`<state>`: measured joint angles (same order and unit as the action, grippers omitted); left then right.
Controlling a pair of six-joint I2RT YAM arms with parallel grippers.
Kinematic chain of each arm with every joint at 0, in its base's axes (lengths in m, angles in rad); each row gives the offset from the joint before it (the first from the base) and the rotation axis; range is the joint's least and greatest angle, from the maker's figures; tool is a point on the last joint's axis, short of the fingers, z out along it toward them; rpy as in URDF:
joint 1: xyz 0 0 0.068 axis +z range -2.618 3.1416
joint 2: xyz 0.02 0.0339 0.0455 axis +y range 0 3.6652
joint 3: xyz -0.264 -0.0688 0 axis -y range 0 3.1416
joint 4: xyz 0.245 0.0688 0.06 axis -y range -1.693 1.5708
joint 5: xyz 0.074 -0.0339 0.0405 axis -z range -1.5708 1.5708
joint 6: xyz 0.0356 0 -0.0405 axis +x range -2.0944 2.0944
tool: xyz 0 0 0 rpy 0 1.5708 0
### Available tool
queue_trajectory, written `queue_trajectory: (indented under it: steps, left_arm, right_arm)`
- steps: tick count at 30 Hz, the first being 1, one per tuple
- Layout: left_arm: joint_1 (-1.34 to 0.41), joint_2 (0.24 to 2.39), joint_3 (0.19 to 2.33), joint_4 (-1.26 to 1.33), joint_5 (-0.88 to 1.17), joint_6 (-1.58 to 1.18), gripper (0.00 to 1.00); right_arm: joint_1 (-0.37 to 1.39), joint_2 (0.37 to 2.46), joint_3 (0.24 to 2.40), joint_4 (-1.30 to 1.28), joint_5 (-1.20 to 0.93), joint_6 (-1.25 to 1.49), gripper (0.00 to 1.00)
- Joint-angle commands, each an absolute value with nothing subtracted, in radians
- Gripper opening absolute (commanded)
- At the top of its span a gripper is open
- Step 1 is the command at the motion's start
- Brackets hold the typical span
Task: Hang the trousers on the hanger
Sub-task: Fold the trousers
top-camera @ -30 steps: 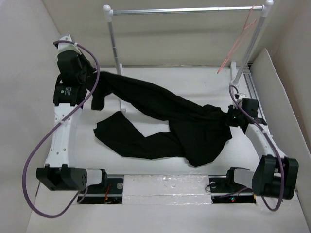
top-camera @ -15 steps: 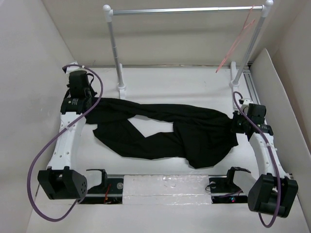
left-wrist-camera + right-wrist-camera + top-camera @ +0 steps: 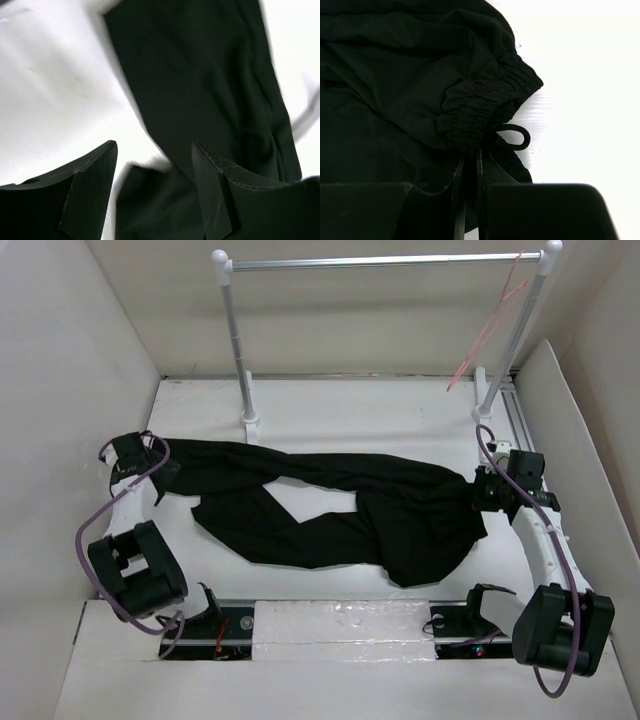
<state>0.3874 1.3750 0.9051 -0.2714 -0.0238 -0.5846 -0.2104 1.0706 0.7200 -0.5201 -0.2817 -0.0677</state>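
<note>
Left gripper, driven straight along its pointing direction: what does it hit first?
The trousers. The left gripper is open and aimed along a leg lying directly ahead on the table; depth is unclear, but nothing else sits in between.

Blurs everything in the left wrist view, with the trousers (image 3: 200,100) cut off at top and bottom edges and the left gripper (image 3: 155,150) cut off below. Cannot make out from above how the hanger (image 3: 485,328) meets the rail (image 3: 380,260) — too thin. Hides part of the waistband inside the right gripper (image 3: 470,200).
</note>
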Motion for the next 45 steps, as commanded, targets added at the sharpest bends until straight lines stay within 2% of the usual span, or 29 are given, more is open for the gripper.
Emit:
queue_trajectory:
  steps: [1,8,11,12,13,14,16,24,30,32,38,45]
  left_arm:
    - [0.469,1.474,0.887,-0.186,0.06,-0.669,0.58]
    - [0.469,1.607,0.939,-0.156,0.025,-0.655,0.57]
    - [0.469,1.675,0.957,-0.137,0.037,-0.666,0.54]
    - [0.469,1.707,0.96,-0.13,0.044,-0.666,0.45]
    - [0.469,1.721,0.985,-0.123,0.049,-0.663,0.28]
    - [0.469,1.742,1.005,-0.139,0.046,-0.657,0.0]
    - [0.469,1.734,1.043,-0.155,0.061,-0.65,0.0]
    - [0.367,1.382,1.313,-0.229,0.02,-0.66,0.0]
    - [0.367,1.313,1.477,-0.322,0.058,-0.693,0.0]
    - [0.319,1.284,1.563,-0.368,-0.027,-0.664,0.0]
    - [0.31,1.324,1.595,-0.364,-0.067,-0.627,0.0]
    - [0.31,1.488,1.701,-0.311,-0.005,-0.615,0.0]
  right_arm:
    - [-0.195,1.085,0.735,-0.463,-0.314,-0.084,0.0]
    - [-0.186,1.103,0.759,-0.462,-0.305,-0.089,0.0]
    - [-0.176,1.114,0.767,-0.457,-0.305,-0.078,0.0]
    - [-0.176,1.115,0.77,-0.459,-0.298,-0.075,0.0]
    - [-0.176,1.117,0.773,-0.459,-0.295,-0.072,0.0]
    - [-0.176,1.118,0.773,-0.459,-0.29,-0.071,0.0]
    - [-0.176,1.121,0.775,-0.454,-0.272,-0.066,0.0]
    - [-0.176,1.215,0.839,-0.402,-0.244,-0.011,0.0]
    - [-0.196,1.272,1.009,-0.432,-0.245,0.03,0.0]
    - [-0.207,1.246,1.073,-0.466,-0.247,0.035,0.0]
    - [-0.216,1.207,1.068,-0.469,-0.241,0.037,0.0]
    - [-0.305,1.296,1.068,-0.476,-0.222,0.025,0.0]
